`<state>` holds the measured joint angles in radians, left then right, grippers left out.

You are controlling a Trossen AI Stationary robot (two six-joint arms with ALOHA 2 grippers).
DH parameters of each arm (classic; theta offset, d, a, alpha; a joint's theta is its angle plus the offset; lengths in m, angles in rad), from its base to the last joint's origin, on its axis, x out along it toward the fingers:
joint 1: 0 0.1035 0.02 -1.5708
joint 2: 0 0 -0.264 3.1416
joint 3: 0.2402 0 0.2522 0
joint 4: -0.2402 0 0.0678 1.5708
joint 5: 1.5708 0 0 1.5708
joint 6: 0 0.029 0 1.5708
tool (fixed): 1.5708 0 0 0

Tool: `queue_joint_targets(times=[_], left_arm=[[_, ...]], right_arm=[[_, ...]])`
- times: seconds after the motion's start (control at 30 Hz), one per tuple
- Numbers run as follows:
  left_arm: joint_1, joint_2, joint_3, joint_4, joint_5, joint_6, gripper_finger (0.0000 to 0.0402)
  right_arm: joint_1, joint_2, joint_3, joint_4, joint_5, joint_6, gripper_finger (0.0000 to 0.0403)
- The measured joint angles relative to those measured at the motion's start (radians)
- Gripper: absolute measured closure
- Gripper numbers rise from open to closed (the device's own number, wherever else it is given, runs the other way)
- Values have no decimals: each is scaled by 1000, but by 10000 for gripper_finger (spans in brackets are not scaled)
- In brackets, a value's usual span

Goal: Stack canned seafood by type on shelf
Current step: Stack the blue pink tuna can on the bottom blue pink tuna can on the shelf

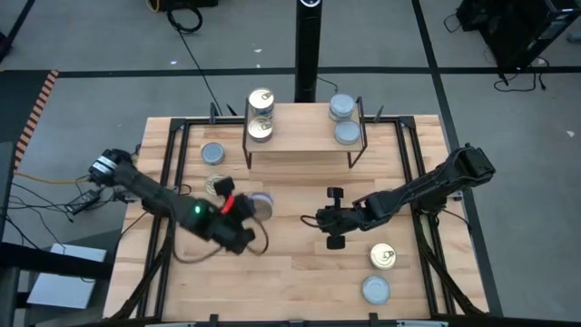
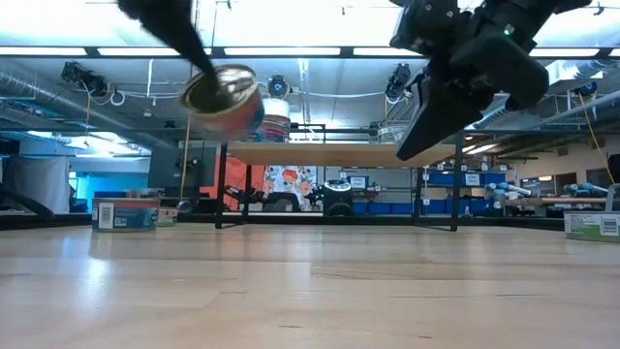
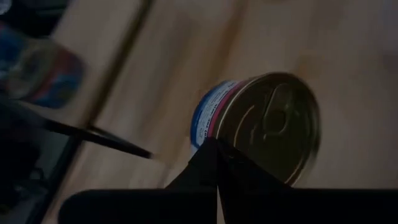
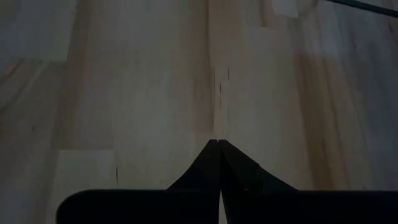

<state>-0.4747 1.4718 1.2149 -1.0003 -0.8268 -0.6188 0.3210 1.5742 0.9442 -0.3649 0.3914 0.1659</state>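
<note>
tins [image 1: 260, 116] already sit on the shelf [image 1: 304, 136], while the left gripper [image 3: 217, 146] pinches a gold-topped tin [image 3: 261, 127] by its rim, tilted in mid-air, where it could slip; the right gripper [image 4: 219, 144] hovers closed and empty.

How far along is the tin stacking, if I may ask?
Done: gold-topped tins and blue-grey tins sit at opposite ends of the shelf. In hand: the left gripper holds another gold tin aloft. Left: several loose tins; the right gripper waits, shut.

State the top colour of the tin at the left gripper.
Pale gold tin; left wrist view.
</note>
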Motion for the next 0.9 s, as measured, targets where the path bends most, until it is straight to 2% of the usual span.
queue_joint_targets(times=[0.13,0.4,0.7,0.9], left_arm=[[116,-39,62,-29,0,61,401],[392,-74,183,4,21,277,401],[685,-74,247,111,262,485,401],[850,-74,247,125,388,525,401]], right_arm=[[0,0,-19,31,0,15,394],[0,0,-50,70,-1,19,394],[0,0,-55,75,-13,22,394],[0,0,-55,75,-19,21,394]])
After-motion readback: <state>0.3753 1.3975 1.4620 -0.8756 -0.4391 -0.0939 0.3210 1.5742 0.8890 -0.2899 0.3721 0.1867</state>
